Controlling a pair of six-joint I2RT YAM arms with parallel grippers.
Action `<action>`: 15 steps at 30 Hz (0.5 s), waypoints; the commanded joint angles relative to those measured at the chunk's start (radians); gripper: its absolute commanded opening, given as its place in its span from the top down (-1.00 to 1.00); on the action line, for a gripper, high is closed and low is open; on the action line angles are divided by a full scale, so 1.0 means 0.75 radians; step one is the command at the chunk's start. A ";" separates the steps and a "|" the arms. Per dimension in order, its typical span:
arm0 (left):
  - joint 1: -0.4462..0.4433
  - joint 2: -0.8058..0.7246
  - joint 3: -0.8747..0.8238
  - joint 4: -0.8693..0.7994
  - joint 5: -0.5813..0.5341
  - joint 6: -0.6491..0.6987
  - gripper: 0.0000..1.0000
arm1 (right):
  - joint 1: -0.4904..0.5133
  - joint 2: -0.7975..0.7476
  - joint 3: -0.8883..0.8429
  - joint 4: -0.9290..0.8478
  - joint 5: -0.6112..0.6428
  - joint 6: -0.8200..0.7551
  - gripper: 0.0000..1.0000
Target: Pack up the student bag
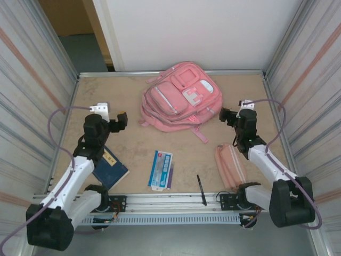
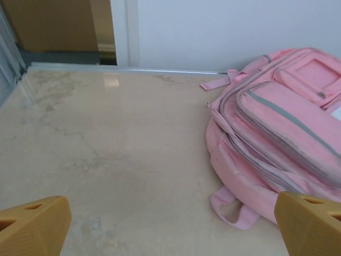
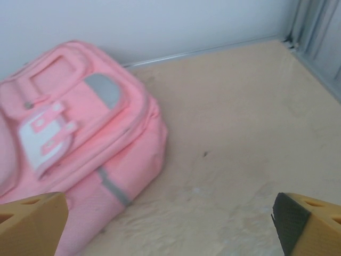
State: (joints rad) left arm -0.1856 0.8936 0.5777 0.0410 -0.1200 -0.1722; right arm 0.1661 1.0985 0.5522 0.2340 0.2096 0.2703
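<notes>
The student bag point(image 1: 181, 98) is a large pink backpack lying flat at the back middle of the table, zip pockets and white patch facing up. My left gripper point(image 1: 113, 116) hovers to its left, open, nothing between the fingers. In the left wrist view the bag point(image 2: 277, 128) lies ahead to the right, a strap loop near my right fingertip point(image 2: 311, 226). My right gripper point(image 1: 236, 111) stands just right of the bag, also open and empty. The right wrist view has the bag point(image 3: 69, 144) on the left, with bare table between the fingertips point(image 3: 32, 224).
Along the near edge lie a blue book point(image 1: 110, 169) under the left arm, a white and blue packet point(image 1: 160, 169), a black pen point(image 1: 201, 190) and a slim pink pencil case point(image 1: 230, 165) under the right arm. Corrugated walls close in both sides.
</notes>
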 commanded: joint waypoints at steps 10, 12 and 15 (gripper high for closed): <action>-0.339 0.328 0.297 -0.345 0.110 -0.413 -0.97 | 0.498 -0.106 -0.010 -0.355 0.057 0.177 -0.89; -0.385 0.428 0.366 -0.373 0.081 -0.444 -0.97 | 0.562 -0.084 -0.005 -0.371 0.062 0.175 -0.90; -0.392 0.599 0.470 -0.418 0.098 -0.563 -0.97 | 0.644 -0.052 -0.017 -0.365 0.113 0.197 -0.92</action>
State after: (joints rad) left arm -0.4839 1.2682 0.8761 -0.1856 -0.0021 -0.5125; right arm 0.6151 1.0424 0.5518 -0.0078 0.2413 0.3824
